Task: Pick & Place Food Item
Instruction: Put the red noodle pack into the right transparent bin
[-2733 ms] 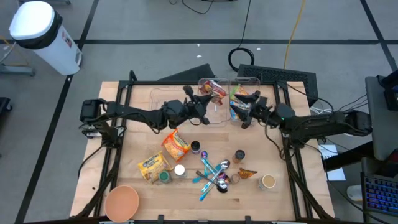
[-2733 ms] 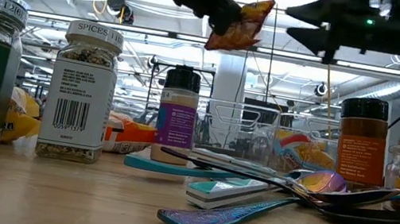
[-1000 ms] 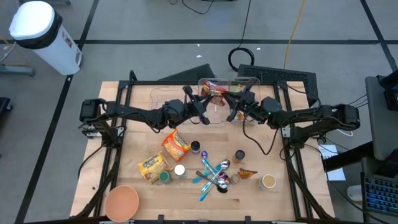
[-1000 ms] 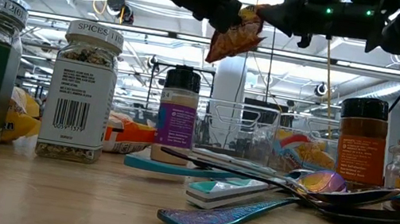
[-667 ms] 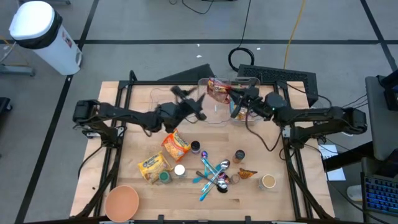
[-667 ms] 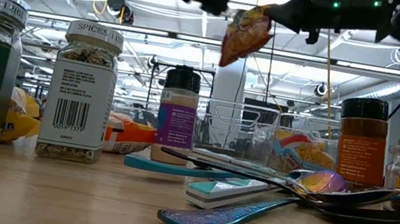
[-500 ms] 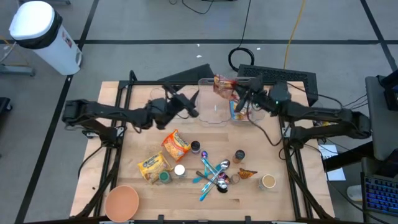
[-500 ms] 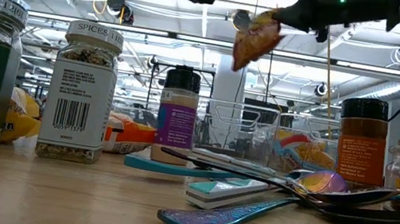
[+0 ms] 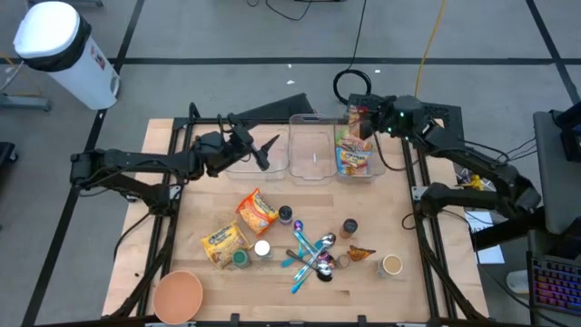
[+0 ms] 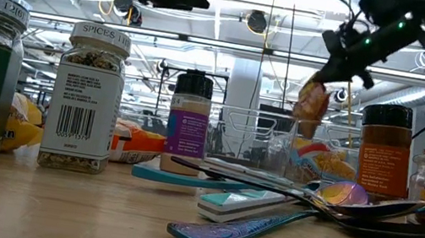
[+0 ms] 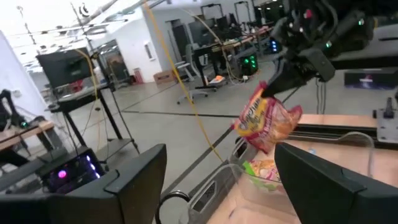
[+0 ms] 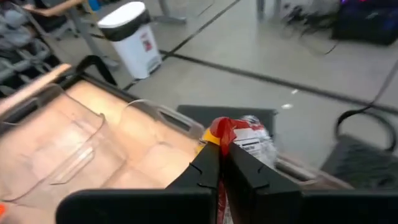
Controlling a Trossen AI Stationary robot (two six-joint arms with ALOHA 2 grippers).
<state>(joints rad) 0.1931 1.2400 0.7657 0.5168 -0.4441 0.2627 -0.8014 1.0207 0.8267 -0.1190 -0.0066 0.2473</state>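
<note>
Right gripper [image 9: 363,119] at tabletop [image 9: 200,200] far edge, above right bin [image 9: 356,156], jaws pinching crinkly red-orange snack bag [image 10: 312,100]. Left gripper [image 9: 259,150] clear, jaws spread, probably empty.

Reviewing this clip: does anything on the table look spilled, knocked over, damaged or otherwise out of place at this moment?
Nothing looks spilled or damaged. The iridescent spoons and teal utensils lie crossed in a loose pile, and one orange and one yellow snack bag lie flat. The right gripper holds a red-and-yellow snack bag over the right clear bin; the left gripper is open beside the bins.
</note>
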